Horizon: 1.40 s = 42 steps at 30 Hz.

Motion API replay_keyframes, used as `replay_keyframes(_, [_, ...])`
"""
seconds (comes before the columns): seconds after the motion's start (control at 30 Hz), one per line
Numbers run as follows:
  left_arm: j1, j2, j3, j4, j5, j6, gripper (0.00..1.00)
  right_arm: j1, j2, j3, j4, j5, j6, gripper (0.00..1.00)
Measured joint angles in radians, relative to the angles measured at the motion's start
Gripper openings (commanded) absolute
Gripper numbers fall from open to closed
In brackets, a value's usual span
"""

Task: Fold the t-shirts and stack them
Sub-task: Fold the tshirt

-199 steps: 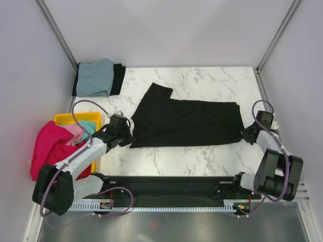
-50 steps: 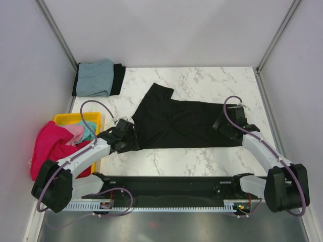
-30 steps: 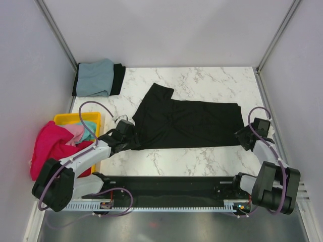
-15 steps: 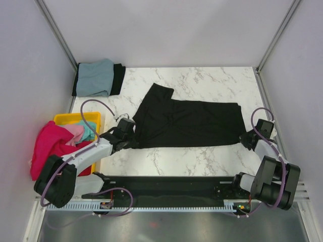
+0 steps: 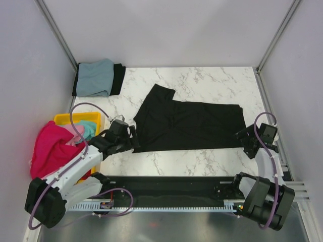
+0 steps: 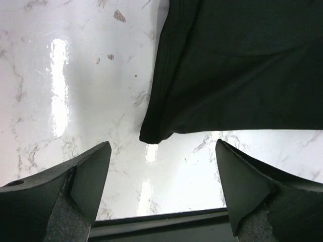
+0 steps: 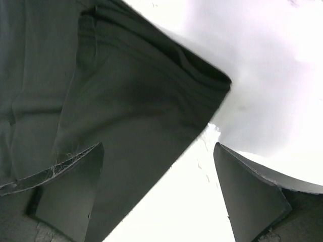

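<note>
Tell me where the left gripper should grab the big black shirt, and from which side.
Probably the near-left corner of the black t-shirt. The shirt lies flat on the table, and its edges meet in a point directly ahead of the open left gripper. Come in low from the near-left side, with one finger over and one under that corner.
</note>
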Motion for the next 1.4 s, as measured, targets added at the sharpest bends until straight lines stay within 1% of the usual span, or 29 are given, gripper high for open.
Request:
replay_keyframes(0.07, [0.002,-0.015,0.04,-0.056,-0.001,0.007,0.94,0.0,-0.032,0.018,-0.053,0.012,-0.003,0.98])
replay_keyframes(0.13, [0.006,0.004,0.119,-0.091,-0.006,0.024,0.94,0.0,-0.055,0.072,-0.103,0.029,-0.008,0.98])
replay_keyframes(0.23, [0.029,0.124,0.32,-0.096,-0.015,0.077,0.92,0.005,-0.066,0.174,-0.113,0.043,-0.018,0.98])
replay_keyframes(0.37, [0.091,0.405,0.652,-0.04,0.037,0.166,0.9,0.072,-0.026,0.288,-0.087,0.067,-0.038,0.98])
replay_keyframes(0.43, [0.123,0.597,0.845,0.016,0.082,0.217,0.85,0.135,0.025,0.324,-0.077,0.077,-0.052,0.98])
replay_keyframes(0.47, [0.134,0.666,0.915,0.032,0.101,0.235,0.84,0.162,0.05,0.335,-0.074,0.079,-0.06,0.98])
replay_keyframes(0.6, [0.184,1.018,1.275,0.068,0.199,0.307,0.84,0.259,0.116,0.351,-0.087,0.083,-0.097,0.98])
replay_keyframes(0.7, [0.217,1.244,1.497,0.072,0.274,0.335,0.85,0.274,0.11,0.351,-0.1,0.076,-0.121,0.98])
replay_keyframes(0.8, [0.252,1.439,1.673,0.068,0.355,0.346,0.86,0.274,0.086,0.351,-0.108,0.075,-0.144,0.98])
replay_keyframes(0.9, [0.278,1.57,1.774,0.058,0.419,0.349,0.86,0.274,0.06,0.351,-0.116,0.074,-0.156,0.98])
replay_keyframes(1.0, [0.298,1.65,1.812,0.048,0.453,0.349,0.83,0.274,0.057,0.351,-0.117,0.065,-0.165,0.98])
replay_keyframes(1.13, [0.304,1.664,1.839,0.058,0.498,0.348,0.79,0.274,0.071,0.351,-0.123,0.056,-0.17,0.98])
replay_keyframes(1.27, [0.288,1.68,1.843,0.06,0.531,0.333,0.76,0.276,0.081,0.351,-0.126,0.056,-0.171,0.98])
replay_keyframes(1.4, [0.257,1.685,1.824,0.086,0.529,0.313,0.67,0.276,0.092,0.353,-0.127,0.056,-0.173,0.98])
